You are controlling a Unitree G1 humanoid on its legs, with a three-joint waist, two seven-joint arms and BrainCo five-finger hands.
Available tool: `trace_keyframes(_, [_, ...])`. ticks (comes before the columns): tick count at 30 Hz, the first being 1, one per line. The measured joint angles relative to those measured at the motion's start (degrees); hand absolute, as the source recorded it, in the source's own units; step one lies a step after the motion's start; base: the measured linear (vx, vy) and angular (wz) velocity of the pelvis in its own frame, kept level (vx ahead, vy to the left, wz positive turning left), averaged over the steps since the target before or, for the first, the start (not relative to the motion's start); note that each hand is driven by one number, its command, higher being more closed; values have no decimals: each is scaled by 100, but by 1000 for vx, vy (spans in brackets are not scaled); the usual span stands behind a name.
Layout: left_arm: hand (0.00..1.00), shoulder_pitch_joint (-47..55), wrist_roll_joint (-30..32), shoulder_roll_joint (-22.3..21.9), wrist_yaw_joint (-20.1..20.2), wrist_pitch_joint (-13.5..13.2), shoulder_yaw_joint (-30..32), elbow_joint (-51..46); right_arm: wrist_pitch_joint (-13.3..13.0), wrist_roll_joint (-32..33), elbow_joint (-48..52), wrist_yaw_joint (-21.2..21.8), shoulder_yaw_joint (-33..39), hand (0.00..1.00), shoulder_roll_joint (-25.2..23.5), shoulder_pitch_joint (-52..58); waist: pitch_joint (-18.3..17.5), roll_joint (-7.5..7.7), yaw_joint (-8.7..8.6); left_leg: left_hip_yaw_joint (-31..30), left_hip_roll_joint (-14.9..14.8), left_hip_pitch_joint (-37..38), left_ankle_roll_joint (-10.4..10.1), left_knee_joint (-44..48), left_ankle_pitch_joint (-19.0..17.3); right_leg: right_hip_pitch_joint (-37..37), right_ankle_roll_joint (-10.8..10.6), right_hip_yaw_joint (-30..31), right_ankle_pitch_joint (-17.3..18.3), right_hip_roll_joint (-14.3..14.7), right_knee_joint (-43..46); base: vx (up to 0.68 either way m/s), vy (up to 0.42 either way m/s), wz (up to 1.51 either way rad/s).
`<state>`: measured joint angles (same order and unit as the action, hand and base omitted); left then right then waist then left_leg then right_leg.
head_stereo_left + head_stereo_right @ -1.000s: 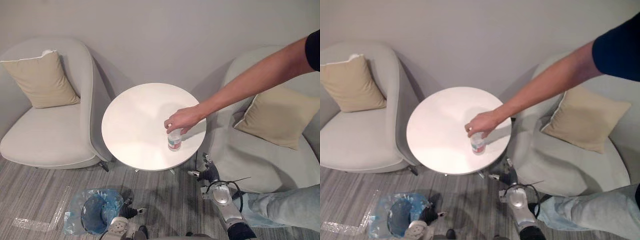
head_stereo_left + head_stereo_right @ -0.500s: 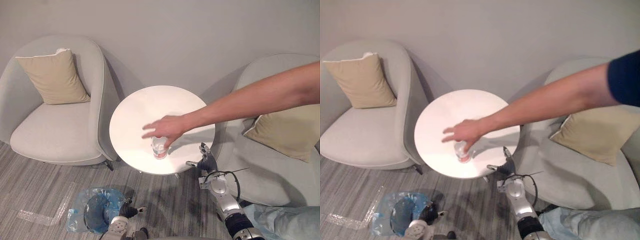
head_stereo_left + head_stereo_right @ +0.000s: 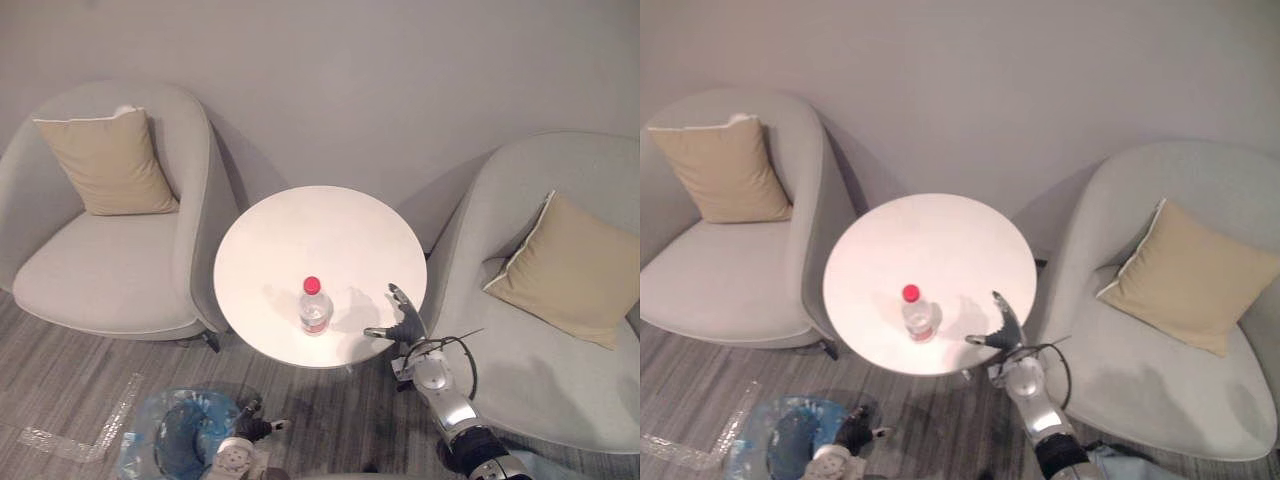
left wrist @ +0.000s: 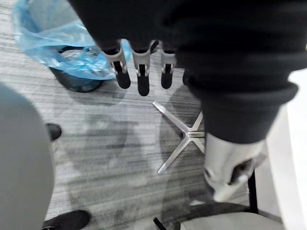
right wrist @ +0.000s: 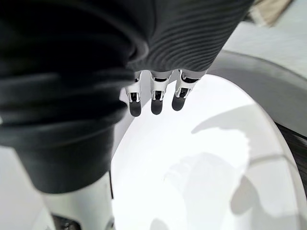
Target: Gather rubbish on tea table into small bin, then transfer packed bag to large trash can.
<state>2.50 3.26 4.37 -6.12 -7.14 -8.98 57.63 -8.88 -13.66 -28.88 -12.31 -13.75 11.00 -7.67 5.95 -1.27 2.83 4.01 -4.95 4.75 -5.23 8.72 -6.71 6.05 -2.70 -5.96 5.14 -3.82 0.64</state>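
Left hand (image 3: 247, 428) low over the striped carpet (image 3: 70, 390), fingers (image 4: 139, 79) straight and hanging loose, nothing held. Just to the left of that hand, a small bin (image 4: 76, 81) upright on the carpet, lined with a crumpled blue bag (image 3: 140, 440) spilling over its rim; fingertips near the bag but apart from it. Farther left of the bin, a clear strip (image 3: 60, 442) lying flat on the carpet.

Right hand (image 3: 405, 322) higher and farther out, at the near right edge of a round white table (image 3: 320, 225), fingers (image 5: 152, 98) straight and a little spread, thumb out to the side, palm empty. Contact between fingertips and table rim: impossible to tell.

On the table, to the left of the right hand and about level with it, a clear bottle (image 3: 314, 306) with a red cap, upright, near the front edge, close to the hand but clearly apart from it. Under the table, a metal star foot (image 4: 184, 136) on the carpet.

Just to the right of the right hand, a pale grey armchair (image 3: 560, 400) with a tan cushion (image 3: 565, 270) leaning against its back. Beyond the left hand and left of the table, a second grey armchair (image 3: 100, 270), almost touching the table, with a tan cushion (image 3: 105, 160) propped upright in it. Behind everything, a plain grey wall (image 3: 330, 80).
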Motion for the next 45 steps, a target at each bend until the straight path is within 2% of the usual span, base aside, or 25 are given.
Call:
trace_keyframes(2, [0,4,0,-24,0,-2,-1,5,-1,-39,1,5,-51,0,58,-17,-24,-61,8,-2,0,-14,1,100,2,19,1,8,1,-4,40,101,-15,1])
trace_keyframes(3, [0,2,0,6,4,-14,5,2,0,-111,0,-4,-107,0,8,-24,56,60,31,-56,93,-273,14,508,-83,58,1,7,1,-148,125,97,32,13])
trace_keyframes(4, [0,7,0,28,2,-31,-9,-13,-1,-168,-2,0,-154,0,24,-30,55,87,28,-184,229,-217,2,77,-209,90,0,-7,1,-200,136,64,42,16])
trace_keyframes(5, [0,10,1,20,2,-43,-67,-25,-1,-185,-3,1,-175,0,60,-48,47,44,28,-249,269,-179,86,-276,-34,94,-9,-26,7,-194,161,52,44,13])
trace_keyframes(6, [0,41,1,16,10,-70,-168,-57,5,-217,-30,-2,-207,0,82,-92,-2,-85,32,-263,247,-139,99,-520,284,90,-127,-59,121,-117,239,66,39,23])
trace_keyframes(7, [0,47,1,54,1,-93,-167,-84,-1,-222,-38,7,-241,0,51,-143,25,11,34,-309,321,-134,100,-558,285,69,-167,-99,277,-202,349,68,45,25])
trace_keyframes(9, [0,37,1,137,-2,-105,-168,-134,-7,-272,-124,15,-331,0,-53,-242,75,100,56,-351,366,-176,100,-560,285,-17,-170,-155,302,-263,477,26,45,23])
trace_keyframes(12, [0,47,-9,164,-26,-98,-155,-118,-8,-354,-183,38,-473,0,-144,-320,78,111,75,-479,439,-171,102,-557,286,5,-170,-196,303,-334,544,3,45,17])
trace_keyframes(16, [0,46,-7,160,-24,-101,-162,-120,-8,-428,-207,53,-637,0,-186,-379,81,108,91,-569,446,-174,103,-554,285,1,-161,-279,319,-341,634,-12,9,12])
trace_keyframes(22, [0,45,-8,164,-25,-102,-167,-115,-6,-443,-450,88,-914,0,-205,-493,111,118,96,-677,441,-186,103,-559,285,-79,-134,-384,523,-350,932,-48,-30,11])
trace_keyframes(25, [0,26,-16,167,-28,-122,-167,-140,-6,-436,-550,-2,-911,0,-219,-629,217,96,102,-784,438,-293,106,-558,290,-215,-107,-488,587,-340,1084,-87,-24,14])
trace_keyframes(26, [0,-27,-32,178,-28,-132,-170,-141,2,-423,-690,-20,-911,0,-224,-789,350,91,104,-789,438,-305,103,-558,292,-247,-110,-514,642,-353,1173,-138,-36,14])
trace_keyframes(29, [0,-123,-109,186,-35,-132,-184,-140,42,-381,-836,-83,-920,0,-235,-1113,474,66,153,-860,460,-579,98,-556,430,-588,-107,-618,690,-423,1427,-142,-28,18])
trace_keyframes(30, [0,-161,-124,184,-41,-132,-184,-144,42,-371,-838,-127,-919,100,-241,-1219,554,52,172,-900,469,-633,87,-556,476,-638,-106,-633,691,-434,1477,-169,-20,26])
trace_keyframes(34, [0,-253,-128,213,-100,-141,-221,-240,43,-247,-934,-239,-920,100,-369,-1558,745,83,294,-1004,551,-760,78,-555,599,-750,-79,-804,828,-535,1620,-134,-22,16])
trace_keyframes(45, [0,-359,-127,220,-127,-139,-223,-250,55,185,-883,-228,-896,100,-412,-1679,858,88,313,-1221,658,-1018,86,-563,749,-916,-118,-987,823,-652,1670,-38,-1,13])
